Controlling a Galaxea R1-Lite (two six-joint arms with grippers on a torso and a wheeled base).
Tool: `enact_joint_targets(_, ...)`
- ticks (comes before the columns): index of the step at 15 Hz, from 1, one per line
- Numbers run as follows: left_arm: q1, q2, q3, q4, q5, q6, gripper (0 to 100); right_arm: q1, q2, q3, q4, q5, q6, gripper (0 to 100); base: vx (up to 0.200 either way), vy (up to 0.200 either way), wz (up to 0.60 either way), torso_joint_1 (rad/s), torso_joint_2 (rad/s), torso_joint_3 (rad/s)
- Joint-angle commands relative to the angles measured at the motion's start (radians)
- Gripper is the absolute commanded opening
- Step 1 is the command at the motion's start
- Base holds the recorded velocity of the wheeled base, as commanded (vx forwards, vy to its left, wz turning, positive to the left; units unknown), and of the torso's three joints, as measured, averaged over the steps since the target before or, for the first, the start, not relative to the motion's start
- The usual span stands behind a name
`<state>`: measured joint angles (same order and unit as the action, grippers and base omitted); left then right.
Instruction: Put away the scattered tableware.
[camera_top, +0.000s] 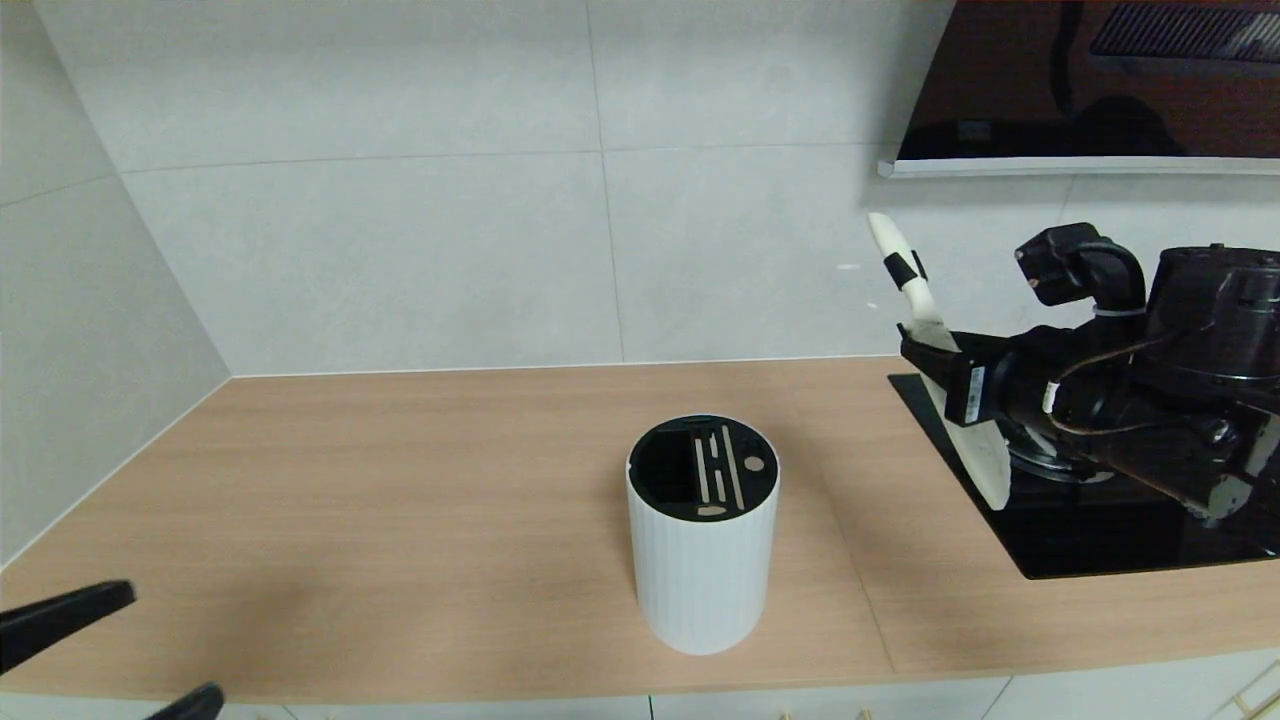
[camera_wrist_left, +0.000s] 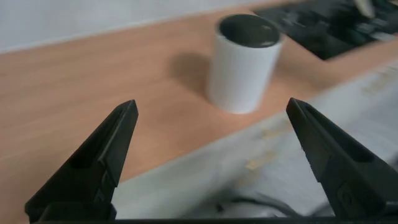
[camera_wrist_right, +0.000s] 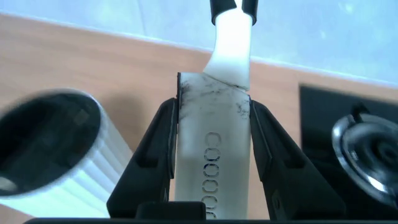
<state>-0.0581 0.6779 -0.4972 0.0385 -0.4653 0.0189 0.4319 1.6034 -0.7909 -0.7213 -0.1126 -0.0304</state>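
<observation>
Nearest, left of the slotted knife holder (camera_top: 703, 560), the left hand (camera_top: 172, 640) hangs spread and empty over the desk (camera_top: 400, 480). Farther back, right of the holder and above the hob (camera_top: 1100, 540), the right hand (camera_wrist_right: 212, 155) pinches what looks like a white knife (camera_top: 985, 460) across its flat blade, handle up. It looks stiff, light and probably slick, so a firm flat-side hold suits it.

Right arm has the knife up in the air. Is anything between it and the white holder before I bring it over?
Nothing visible. The right gripper holds the white knife above the cooktop edge, and only bare countertop lies between it and the holder. The holder's slotted top has nothing sticking out of it.
</observation>
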Motion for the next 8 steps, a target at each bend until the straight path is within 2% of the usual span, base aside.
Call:
enact_joint_targets(1, -0.146, 0.401, -0.099, -0.158, -0.053, -0.027, 100, 0.034, 0.018, -0.036, 0.000, 0.002, 0.000, 0, 0.000, 0.000, 0.00, 0.000, 0.00, 0.000)
enact_joint_targets(2, -0.207, 0.463, -0.098, -0.226, -0.052, -0.056, 100, 0.045, 0.032, -0.053, 0.000, 0.002, 0.000, 0, 0.000, 0.000, 0.00, 0.000, 0.00, 0.000)
enact_joint_targets(4, -0.312, 0.568, -0.107, -0.370, -0.052, -0.149, 100, 0.084, 0.056, -0.082, 0.002, 0.002, 0.000, 0, 0.000, 0.000, 0.00, 0.000, 0.00, 0.000)
enact_joint_targets(5, -0.332, 0.595, -0.113, -0.408, -0.050, -0.171, 100, 0.096, 0.061, -0.079, 0.000, 0.002, 0.000, 0, 0.000, 0.000, 0.00, 0.000, 0.00, 0.000)
enact_joint_targets(6, -0.379, 0.666, -0.129, -0.503, -0.041, -0.221, 100, 0.136, 0.055, -0.059, 0.000, 0.001, 0.003, 0, 0.000, 0.000, 0.00, 0.000, 0.00, 0.000)
enact_joint_targets(8, -0.424, 0.713, -0.130, -0.572, -0.039, -0.281, 100, 0.171, 0.046, -0.050, 0.008, 0.001, 0.012, 0, 0.000, 0.000, 0.00, 0.000, 0.00, 0.000)
